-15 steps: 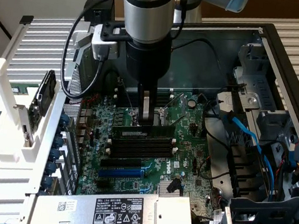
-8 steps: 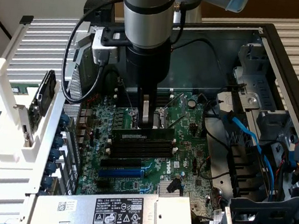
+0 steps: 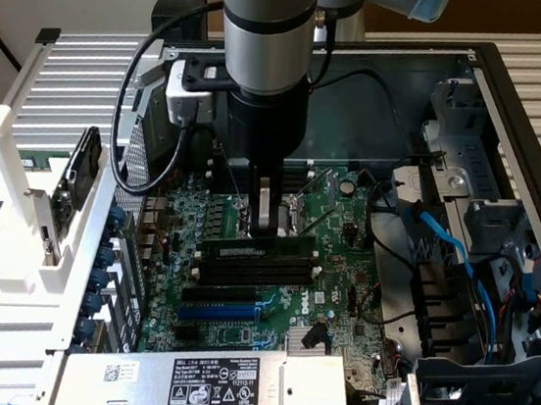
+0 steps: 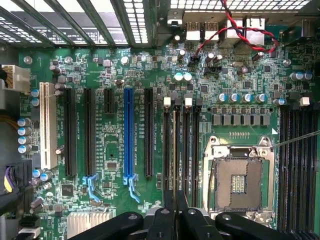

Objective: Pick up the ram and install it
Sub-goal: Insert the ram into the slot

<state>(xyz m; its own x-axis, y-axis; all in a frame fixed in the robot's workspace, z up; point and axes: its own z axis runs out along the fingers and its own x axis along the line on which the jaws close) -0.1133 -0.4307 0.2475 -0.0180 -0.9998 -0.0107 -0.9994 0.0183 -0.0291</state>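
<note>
Four long black slots [image 4: 186,145] ran side by side on the green motherboard [image 4: 112,142], between a blue slot [image 4: 129,135] and the open processor socket [image 4: 239,182]. The gripper [image 4: 175,207] hung over that group with its dark fingers [image 4: 161,220] drawn almost together, nipping a thin edge between them. That edge looked to be the ram [image 4: 175,165] seen edge-on, though so little of it showed that I could not be sure of its full length. It ran in line with the second slot counted from the blue slot, and whether it touched the slot or hung just above it could not be told.

From the exterior view the arm stood upright inside the open computer case [image 3: 519,105]. Its gripper [image 3: 266,224] pointed straight down, with a long dark-green stick, the ram [image 3: 265,202], held lengthwise along the slots under the fingertips. Its lower edge sat just above the bank of black slots [image 3: 253,265].
</note>
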